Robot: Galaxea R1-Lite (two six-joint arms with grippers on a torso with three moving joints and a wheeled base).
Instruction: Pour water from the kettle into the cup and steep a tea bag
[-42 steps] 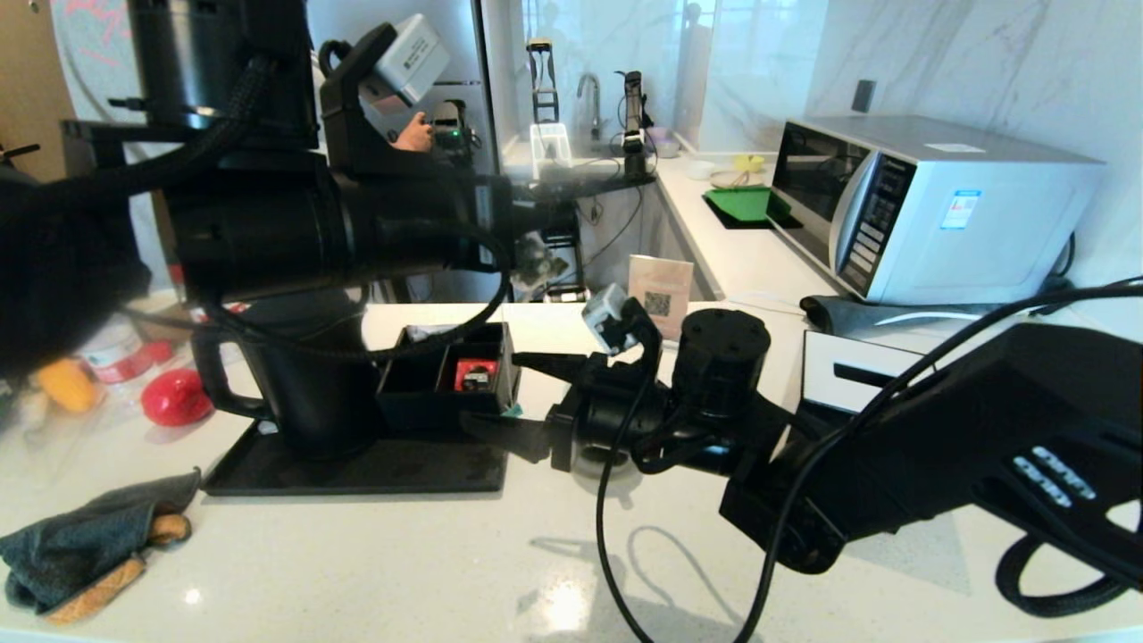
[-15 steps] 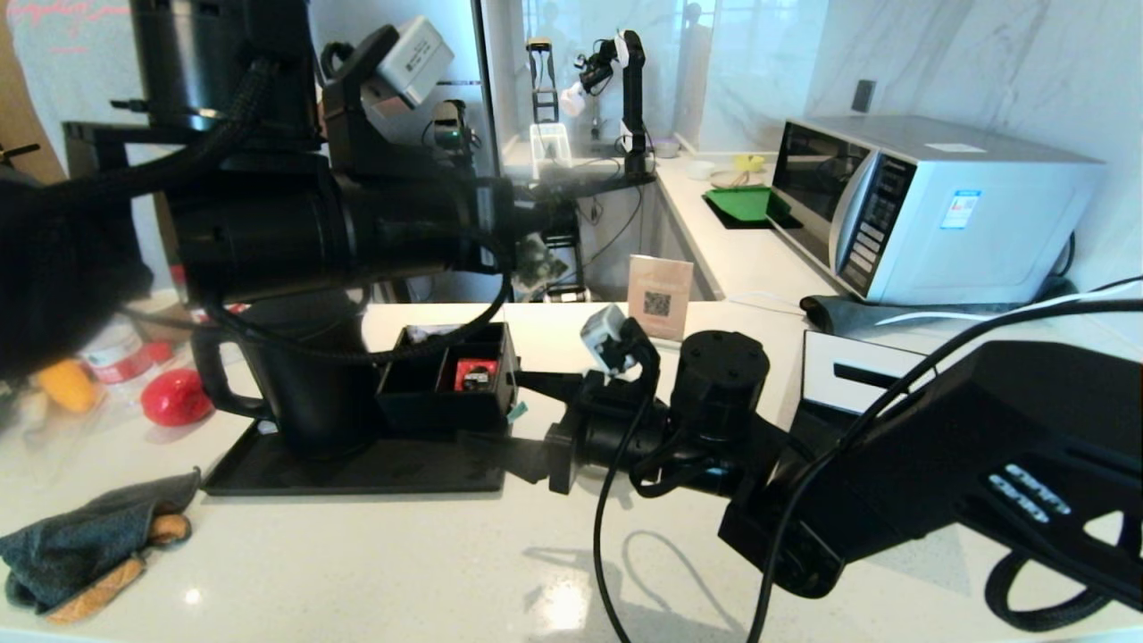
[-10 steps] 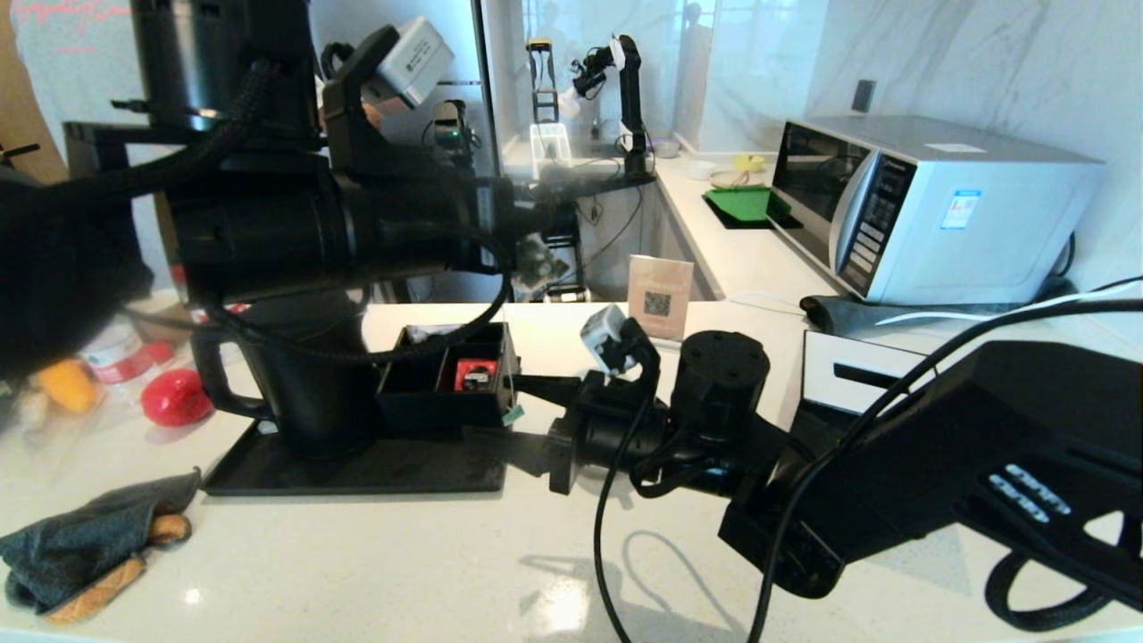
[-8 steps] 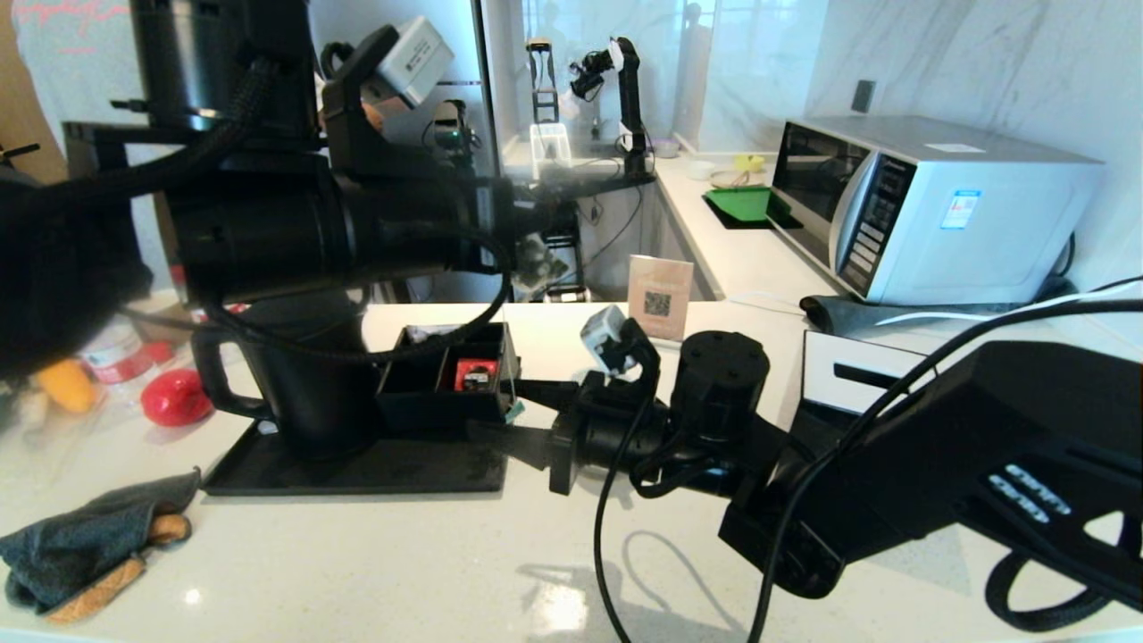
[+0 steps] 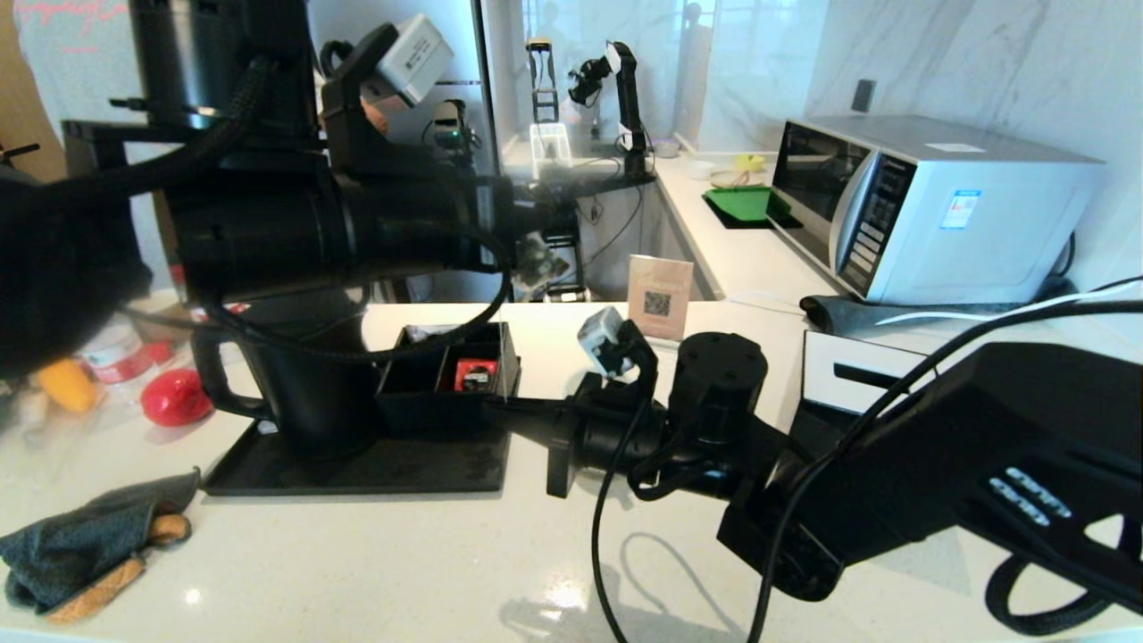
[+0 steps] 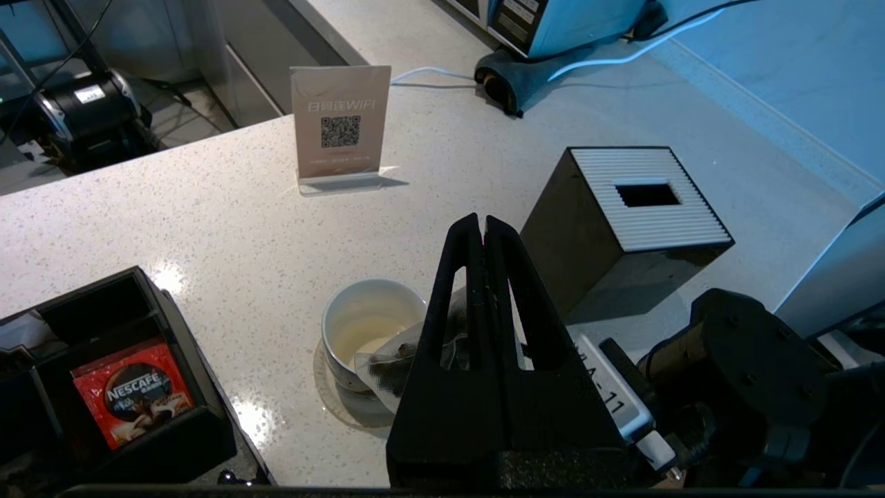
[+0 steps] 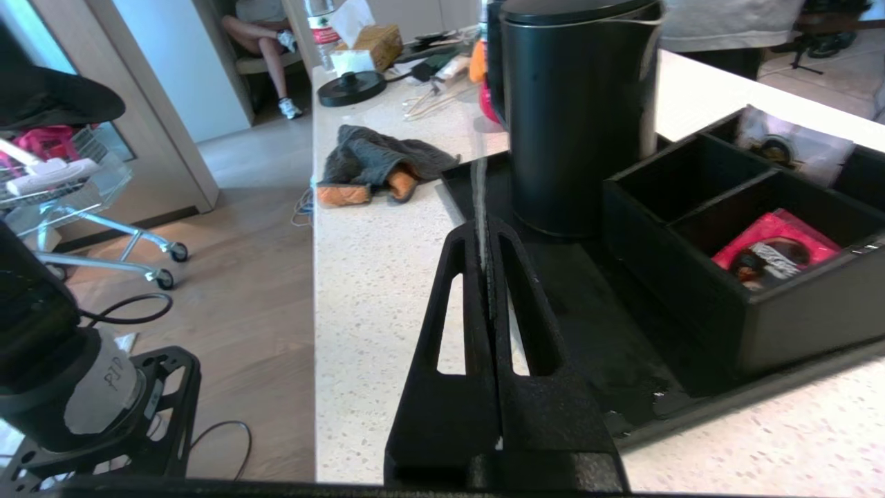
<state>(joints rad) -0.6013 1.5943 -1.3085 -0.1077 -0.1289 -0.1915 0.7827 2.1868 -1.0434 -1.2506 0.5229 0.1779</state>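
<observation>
A small upright sign [image 6: 339, 123] on the counter, behind the cup [image 6: 370, 330], reads "WiFi" after some Chinese characters, above a QR code. A red packet [image 6: 131, 401] in the black tray box [image 6: 110, 387] at the left reads "NESCAFE". A white label [image 6: 615, 398] on the right arm shows "11".

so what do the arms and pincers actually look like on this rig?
Both arms are matte black with thick cylindrical joints and black cables looped outside. The left pincer and right pincer share one design: two flat black triangular fingers with long slots. A small grey-white camera box sits on each wrist. The right arm's casing carries white markings, unreadable here.
</observation>
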